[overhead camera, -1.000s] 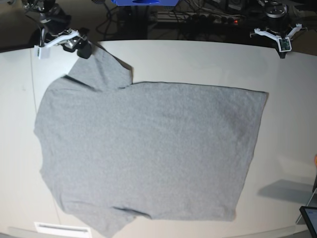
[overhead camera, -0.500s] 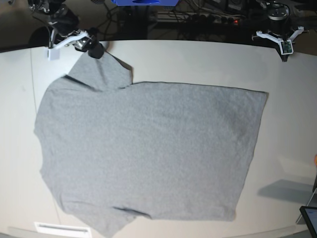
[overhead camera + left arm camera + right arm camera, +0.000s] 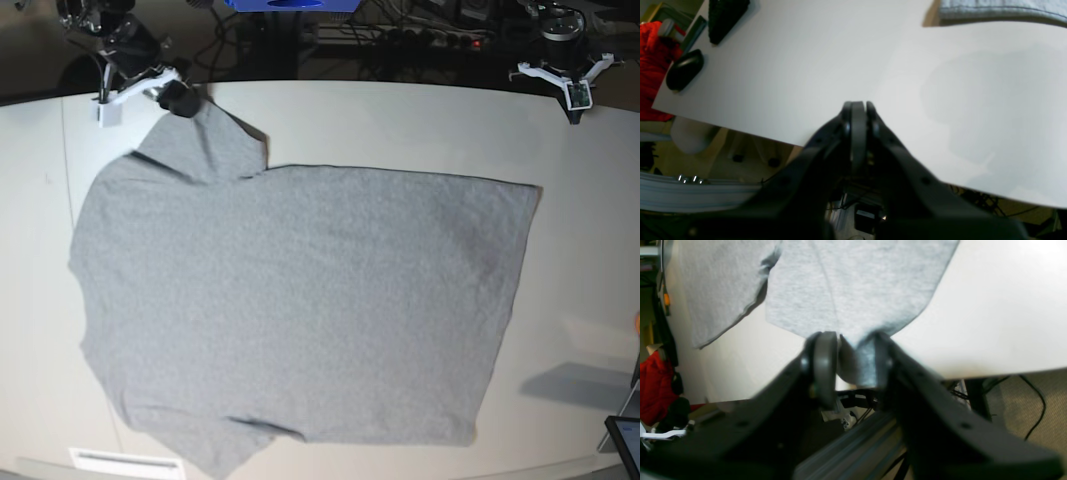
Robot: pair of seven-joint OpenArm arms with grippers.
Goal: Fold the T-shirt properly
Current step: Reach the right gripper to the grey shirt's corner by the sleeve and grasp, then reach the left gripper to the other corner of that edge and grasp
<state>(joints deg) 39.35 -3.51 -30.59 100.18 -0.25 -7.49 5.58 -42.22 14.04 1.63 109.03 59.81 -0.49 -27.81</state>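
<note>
A dark tablet corner (image 3: 624, 440) juts in at the near right edge of the white worktop (image 3: 585, 230). The large heather-grey short-sleeved cotton T-shirt (image 3: 300, 310) lies spread flat, plain side up, across the worktop's middle and left; nothing rests on it. At the far left, the right end effector (image 3: 853, 356) is closing its narrow fingers on the edge of one sleeve. At the far right, the left end effector (image 3: 858, 108) hangs over bare worktop, fingers pressed together and empty, well apart from the shirt. A black computer mouse (image 3: 684, 70) lies beyond it, near a red cloth (image 3: 653, 66).
</note>
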